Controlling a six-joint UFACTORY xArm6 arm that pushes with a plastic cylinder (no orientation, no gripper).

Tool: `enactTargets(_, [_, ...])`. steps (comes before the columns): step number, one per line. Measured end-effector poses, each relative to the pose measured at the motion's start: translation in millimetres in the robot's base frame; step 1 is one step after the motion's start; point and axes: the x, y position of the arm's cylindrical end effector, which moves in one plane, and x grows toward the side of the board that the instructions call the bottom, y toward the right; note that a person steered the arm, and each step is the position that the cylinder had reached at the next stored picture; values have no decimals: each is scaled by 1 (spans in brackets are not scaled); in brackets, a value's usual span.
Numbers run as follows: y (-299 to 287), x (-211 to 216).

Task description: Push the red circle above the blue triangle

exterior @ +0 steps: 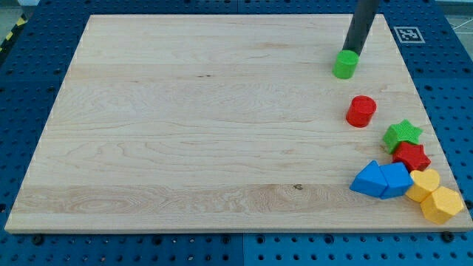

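The red circle (361, 111) lies on the wooden board (207, 118) at the view's right. The blue triangle (369, 181) lies below it near the board's lower right, touching a blue cube-like block (396, 178). My tip (350, 52) is at the view's upper right, touching the far side of a green circle (344, 65). The tip is well above the red circle and apart from it.
A green star (402, 135) and a red star (412, 157) lie right of the red circle. Two yellow blocks (423, 185) (442, 204) sit at the board's lower right corner. A fiducial tag (407, 33) is at the upper right corner.
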Motion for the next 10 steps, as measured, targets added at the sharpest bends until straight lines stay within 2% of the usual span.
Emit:
enactTargets(4, [0,91])
enactTargets(10, [0,159])
